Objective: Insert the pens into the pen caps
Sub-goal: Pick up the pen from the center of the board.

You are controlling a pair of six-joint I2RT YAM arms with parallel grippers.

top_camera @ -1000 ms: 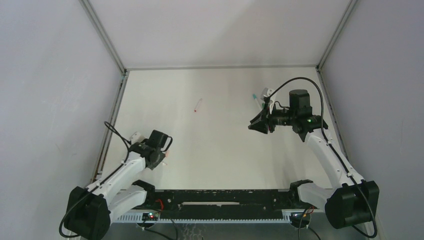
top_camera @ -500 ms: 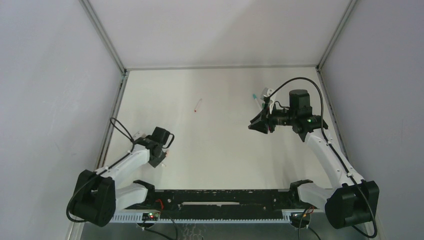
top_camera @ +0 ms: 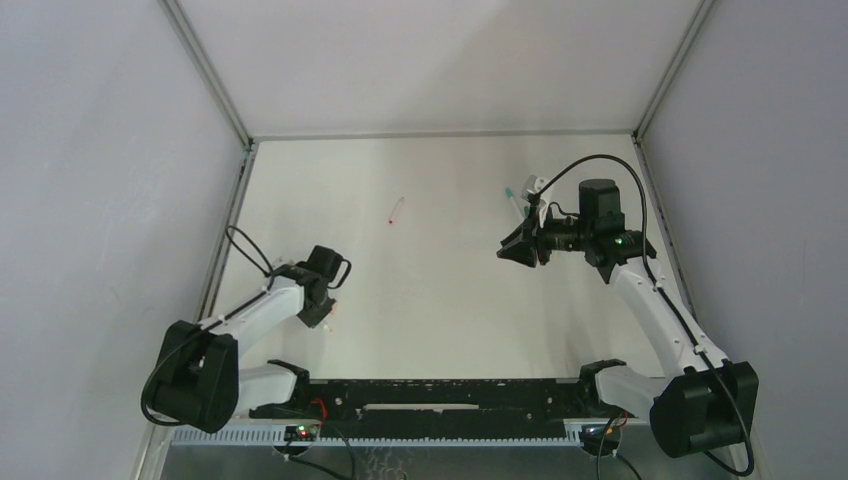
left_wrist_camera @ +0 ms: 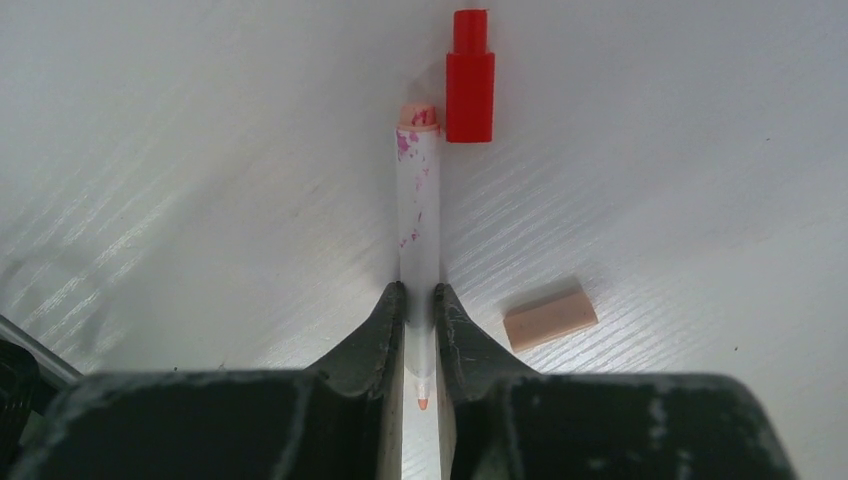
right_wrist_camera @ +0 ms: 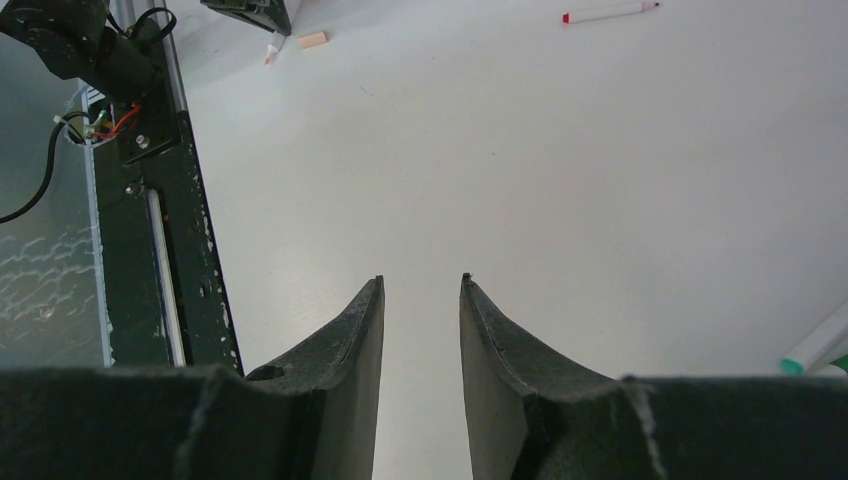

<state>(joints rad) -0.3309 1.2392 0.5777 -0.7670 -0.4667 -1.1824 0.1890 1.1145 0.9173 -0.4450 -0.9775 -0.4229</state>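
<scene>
Now the left gripper (left_wrist_camera: pixel 419 292), clamped on a pen (left_wrist_camera: pixel 419 200), has shifted near the peach cap (left_wrist_camera: pixel 550 318); the right gripper (right_wrist_camera: pixel 421 280) gapes empty.

A robotics lab test cell: a white tabletop (top_camera: pixel 450 300) boxed in by plain pale grey wall panels (top_camera: pixel 100 150) on silver metal frame struts (top_camera: pixel 205 70), with two white-and-black jointed robot arms (top_camera: pixel 660 310) bolted by a black metal base rail (top_camera: pixel 450 410) carrying an exposed small circuit board (top_camera: pixel 300 432).
</scene>
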